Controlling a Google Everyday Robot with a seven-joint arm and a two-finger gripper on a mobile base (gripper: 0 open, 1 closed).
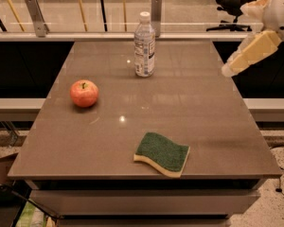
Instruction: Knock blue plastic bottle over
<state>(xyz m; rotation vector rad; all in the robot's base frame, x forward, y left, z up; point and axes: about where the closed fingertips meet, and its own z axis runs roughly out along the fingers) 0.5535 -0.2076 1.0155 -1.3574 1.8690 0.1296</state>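
While my jaws hang in the air just off the right edge of the table [199, 112], up toward its far right corner, they touch nothing. They point down and to the left, toward the table top, and they stand wide open. Behind them my white arm [280, 11] runs out of the upper right corner of the view. Next along the far side is the blue plastic bottle [145, 46], well apart from the jaws on their left. It stands upright near the far edge of the table, about midway across, clear and ribbed, with a white screw cap and a pale printed label. Farther left and nearer the front, a red apple [84, 93] sits on the table with its stem up, well apart from the bottle. Toward the near edge, a little right of the middle, lies a green sponge [162, 153] with a yellow underside, flat and slightly wavy, apart from everything else. Beyond the far edge runs a railing [85, 36] with metal posts [156, 8], one of them right behind the bottle, and a dark office chair [232, 1] stands on the floor past it.
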